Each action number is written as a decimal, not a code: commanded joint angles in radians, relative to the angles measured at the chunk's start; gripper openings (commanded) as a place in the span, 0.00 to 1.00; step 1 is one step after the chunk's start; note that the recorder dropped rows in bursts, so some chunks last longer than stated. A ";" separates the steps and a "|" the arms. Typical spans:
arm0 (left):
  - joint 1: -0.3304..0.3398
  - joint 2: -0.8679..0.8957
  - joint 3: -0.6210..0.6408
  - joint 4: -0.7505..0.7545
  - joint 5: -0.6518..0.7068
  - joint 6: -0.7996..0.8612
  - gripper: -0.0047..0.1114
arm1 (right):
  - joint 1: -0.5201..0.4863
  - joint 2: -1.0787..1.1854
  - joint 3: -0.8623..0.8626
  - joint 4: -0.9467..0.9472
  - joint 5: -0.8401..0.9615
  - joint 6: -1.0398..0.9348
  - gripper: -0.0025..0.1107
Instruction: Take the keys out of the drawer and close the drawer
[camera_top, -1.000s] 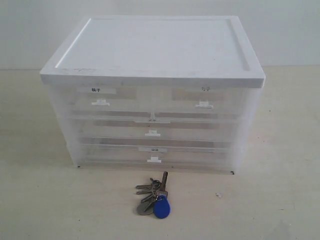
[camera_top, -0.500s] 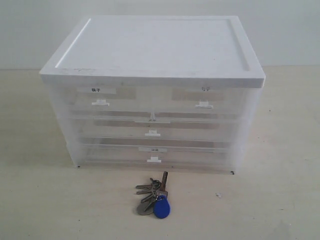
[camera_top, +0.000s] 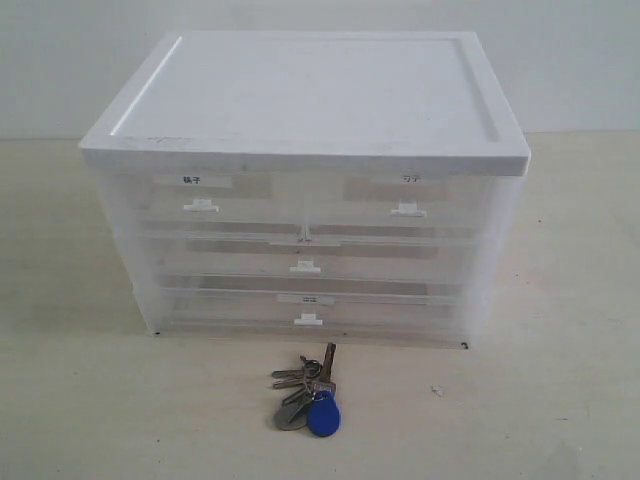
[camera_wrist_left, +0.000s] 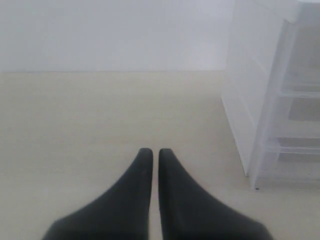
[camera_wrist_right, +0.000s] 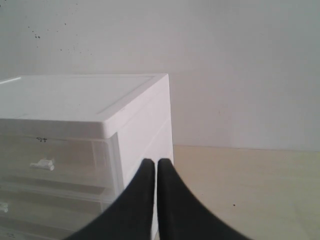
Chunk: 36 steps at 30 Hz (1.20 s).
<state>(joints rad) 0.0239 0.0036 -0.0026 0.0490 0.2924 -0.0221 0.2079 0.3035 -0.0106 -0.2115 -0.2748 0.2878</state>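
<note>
The keys (camera_top: 308, 392), a silver bunch with a blue fob, lie on the table just in front of the cabinet. The drawer (camera_top: 200, 200) is the upper left half-width one with the dark label; its front sits flush with the others. Neither arm shows in the exterior view. My left gripper (camera_wrist_left: 151, 152) is shut and empty over bare table, with the cabinet's side (camera_wrist_left: 260, 100) off to one side. My right gripper (camera_wrist_right: 156, 162) is shut and empty near the cabinet's corner (camera_wrist_right: 145, 130).
The white-topped cabinet (camera_top: 300, 90) holds another half-width drawer (camera_top: 410, 200) and two full-width drawers (camera_top: 305, 260) below. The beige table (camera_top: 560, 400) extends around it, and a pale wall stands behind.
</note>
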 joint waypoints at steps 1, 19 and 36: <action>0.005 -0.004 0.003 -0.003 0.001 -0.008 0.08 | 0.000 -0.003 0.002 0.000 -0.001 -0.003 0.02; 0.005 -0.004 0.003 -0.003 0.001 -0.008 0.08 | 0.000 -0.303 0.011 0.000 0.293 -0.069 0.02; 0.005 -0.004 0.003 -0.003 -0.003 -0.008 0.08 | -0.219 -0.303 0.011 0.154 0.557 -0.367 0.02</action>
<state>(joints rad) 0.0239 0.0036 -0.0026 0.0490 0.2924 -0.0221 -0.0026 0.0062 -0.0039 -0.0636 0.2229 -0.0788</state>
